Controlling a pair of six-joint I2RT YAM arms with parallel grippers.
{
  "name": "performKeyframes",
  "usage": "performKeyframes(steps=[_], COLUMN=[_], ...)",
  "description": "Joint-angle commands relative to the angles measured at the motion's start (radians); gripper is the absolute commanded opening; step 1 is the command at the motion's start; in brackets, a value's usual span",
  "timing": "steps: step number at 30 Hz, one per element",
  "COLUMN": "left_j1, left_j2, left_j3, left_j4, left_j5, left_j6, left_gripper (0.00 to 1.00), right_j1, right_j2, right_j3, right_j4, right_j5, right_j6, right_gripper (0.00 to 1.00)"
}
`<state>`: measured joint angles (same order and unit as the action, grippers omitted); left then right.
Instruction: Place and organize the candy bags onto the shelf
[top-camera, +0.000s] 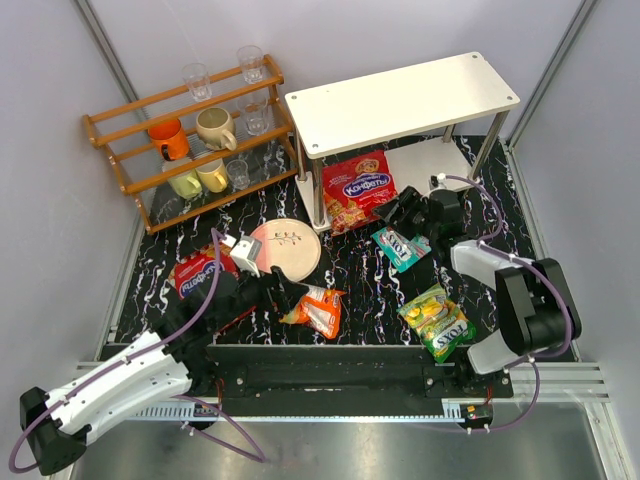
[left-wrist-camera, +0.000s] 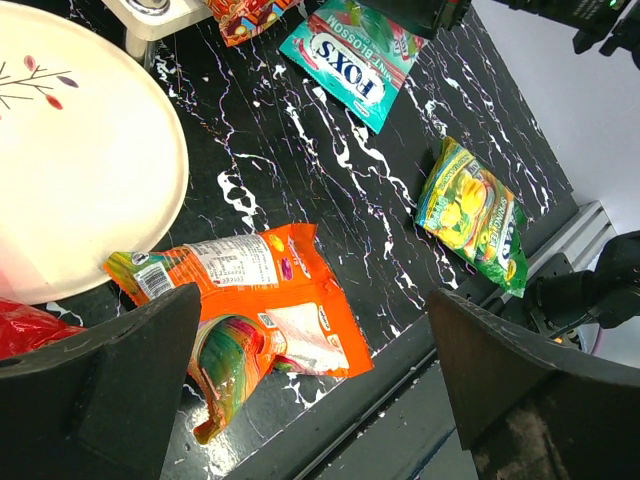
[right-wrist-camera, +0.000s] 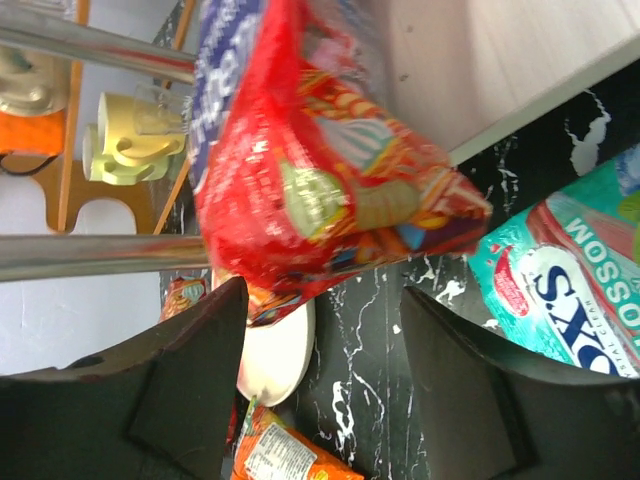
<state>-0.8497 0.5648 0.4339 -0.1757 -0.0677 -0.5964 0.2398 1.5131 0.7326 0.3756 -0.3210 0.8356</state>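
The white shelf (top-camera: 400, 100) stands at the back right. One large red candy bag (top-camera: 357, 188) leans upright against its front by the lower tier. My right gripper (top-camera: 402, 213) is open just beside it; in the right wrist view the red bag (right-wrist-camera: 320, 170) sits just past the open gripper (right-wrist-camera: 320, 380). The teal bag (top-camera: 402, 247) and the yellow-green bag (top-camera: 438, 320) lie near the right arm. My left gripper (top-camera: 285, 295) is open over the orange bag (top-camera: 318, 310), which lies under the open left gripper (left-wrist-camera: 320, 400) crumpled, with one end curled up. The second red bag (top-camera: 197, 272) lies at the left.
A white plate (top-camera: 288, 248) lies mid-table between the arms. A wooden rack (top-camera: 190, 135) with cups and glasses stands at the back left. Shiny shelf legs (right-wrist-camera: 90, 255) cross the right wrist view. The black table's front edge and rail (top-camera: 330, 360) run just below the bags.
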Motion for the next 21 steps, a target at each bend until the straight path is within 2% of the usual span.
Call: performKeyframes(steps=[1, 6, 14, 17, 21], left_j1=[-0.002, -0.002, -0.002, -0.002, -0.002], left_j2=[-0.016, -0.017, -0.031, -0.04, -0.065], left_j3=[0.034, 0.028, 0.037, 0.04, 0.065], left_j4=[0.007, 0.008, -0.011, -0.025, -0.088], left_j5=[0.002, 0.003, -0.001, -0.012, -0.085], left_j6=[0.0, -0.006, -0.005, -0.011, -0.025], left_gripper=[0.99, 0.99, 0.99, 0.99, 0.99], right_j1=[0.001, 0.004, 0.004, 0.007, 0.067], right_j2=[0.064, 0.119, 0.167, 0.133, 0.012], right_j3=[0.04, 0.073, 0.12, 0.088, 0.013], right_j4=[0.095, 0.146, 0.195, 0.197, 0.129], right_j5=[0.034, 0.014, 0.002, -0.012, -0.01], right_j6=[0.028, 0.046, 0.031, 0.031, -0.047], right_gripper=[0.67, 0.61, 0.61, 0.61, 0.66])
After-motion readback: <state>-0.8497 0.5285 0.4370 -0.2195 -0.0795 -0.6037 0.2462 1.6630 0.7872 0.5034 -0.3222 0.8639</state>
